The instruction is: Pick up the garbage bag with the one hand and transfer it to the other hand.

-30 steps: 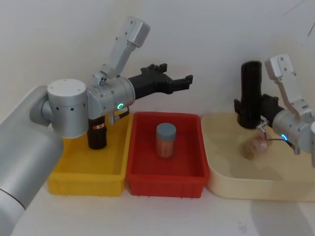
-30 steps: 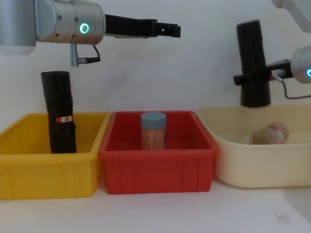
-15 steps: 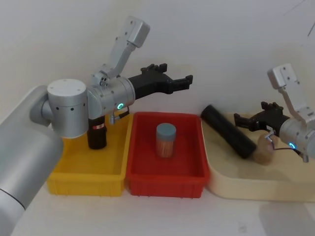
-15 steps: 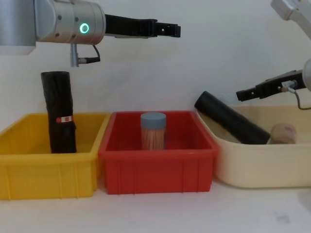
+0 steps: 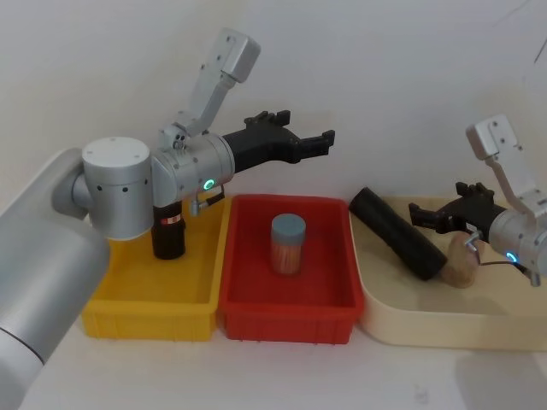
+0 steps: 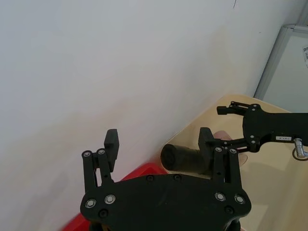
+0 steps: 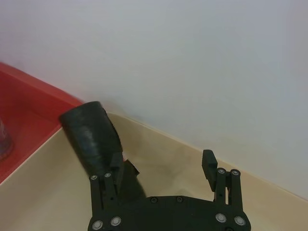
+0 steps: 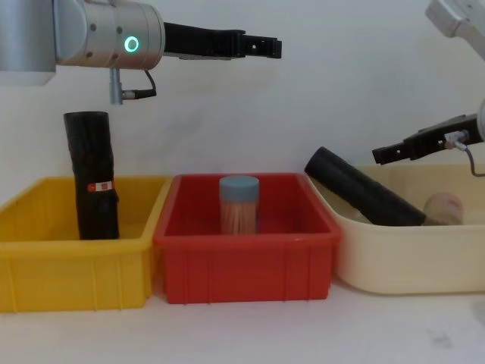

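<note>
Black bag roll [image 5: 398, 233] lies tilted in the cream tub [image 5: 444, 329], upper end propped on the tub's rim next to the red bin [image 5: 288, 309], lower end down by a small tan jar [image 5: 462, 261] on the tub floor. Nothing grips it.

My right pincer [image 5: 438, 216], blue ring on the wrist, hangs over the tub just behind the roll's lower end, fingers spread, not touching the roll. In the right wrist view the roll [image 7: 99, 144] sits beside one finger [image 7: 113, 179], outside the gap.

My left pincer [image 5: 309, 140], green ring, is held high above the back edge of the red bin, pointing toward my right side, fingers spread w/ nothing between them. From its wrist cam I see the roll's end [image 6: 185, 158] and the right pincer [image 6: 227, 125] farther off.

Red bin holds a clear jar w/ grey-blue lid [image 5: 288, 243], upright. Yellow bin [image 5: 152, 303] holds a 2nd black roll w/ red-and-white sticker [image 8: 94, 176], upright at the back. All bins sit on the white worktop [image 5: 282, 376].
</note>
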### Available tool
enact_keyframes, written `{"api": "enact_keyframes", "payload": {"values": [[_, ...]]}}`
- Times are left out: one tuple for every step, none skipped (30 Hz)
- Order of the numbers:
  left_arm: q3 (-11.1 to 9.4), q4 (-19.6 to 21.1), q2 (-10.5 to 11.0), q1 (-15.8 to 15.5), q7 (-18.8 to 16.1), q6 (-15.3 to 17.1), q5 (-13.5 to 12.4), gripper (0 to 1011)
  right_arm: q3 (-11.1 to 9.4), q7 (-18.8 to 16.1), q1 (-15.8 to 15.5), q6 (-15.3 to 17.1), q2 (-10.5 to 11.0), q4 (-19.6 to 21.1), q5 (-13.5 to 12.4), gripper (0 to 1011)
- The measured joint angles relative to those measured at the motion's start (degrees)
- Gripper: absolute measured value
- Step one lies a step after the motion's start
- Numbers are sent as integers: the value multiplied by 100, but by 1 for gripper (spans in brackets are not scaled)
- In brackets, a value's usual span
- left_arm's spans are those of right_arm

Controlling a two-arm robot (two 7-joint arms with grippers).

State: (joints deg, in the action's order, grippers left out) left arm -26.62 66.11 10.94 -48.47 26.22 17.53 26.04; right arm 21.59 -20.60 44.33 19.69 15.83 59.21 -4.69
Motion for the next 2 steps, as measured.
{"api": "enact_keyframes", "payload": {"values": [[0, 0, 0, 0, 0, 0, 0, 1002, 0, -4, -1, 2, 3, 1, 1, 999], [0, 0, 0, 0, 0, 0, 0, 1002, 2, -11, -3, 6, 8, 4, 2, 999]]}}
